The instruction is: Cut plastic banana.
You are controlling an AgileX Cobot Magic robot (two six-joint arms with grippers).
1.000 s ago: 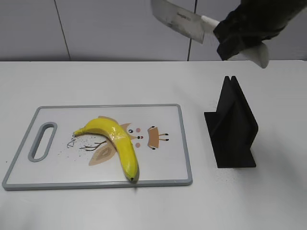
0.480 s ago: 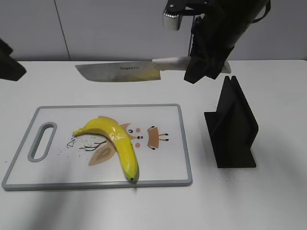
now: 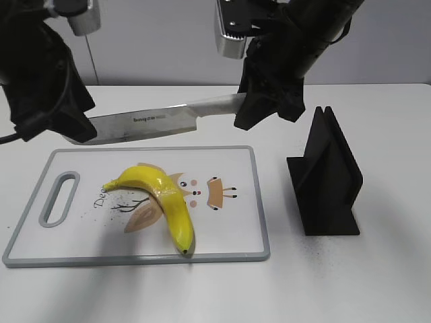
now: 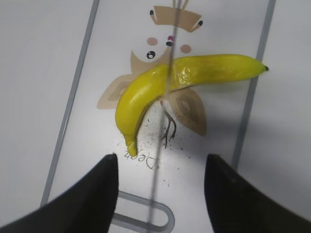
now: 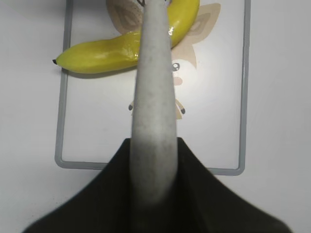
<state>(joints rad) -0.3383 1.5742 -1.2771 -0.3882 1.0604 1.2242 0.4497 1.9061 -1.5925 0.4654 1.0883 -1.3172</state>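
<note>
since half a second ago, knife (image 3: pixel 145 124) has dropped lower and swung further left, its blade tip now reaching the left gripper (image 3: pixel 74 128), which has come in from the left edge. banana (image 3: pixel 161 202), cutting board (image 3: pixel 229 252) and black knife stand (image 3: pixel 326 178) are unchanged. right gripper (image 3: pixel 259 108) is clamped on the white handle, blade held level above the board's far edge, apparently for the left gripper to grasp. left wrist view shows the left gripper's fingers (image 4: pixel 90 204) spread wide, straddling the blade's thin edge over the banana, not touching it.
</note>
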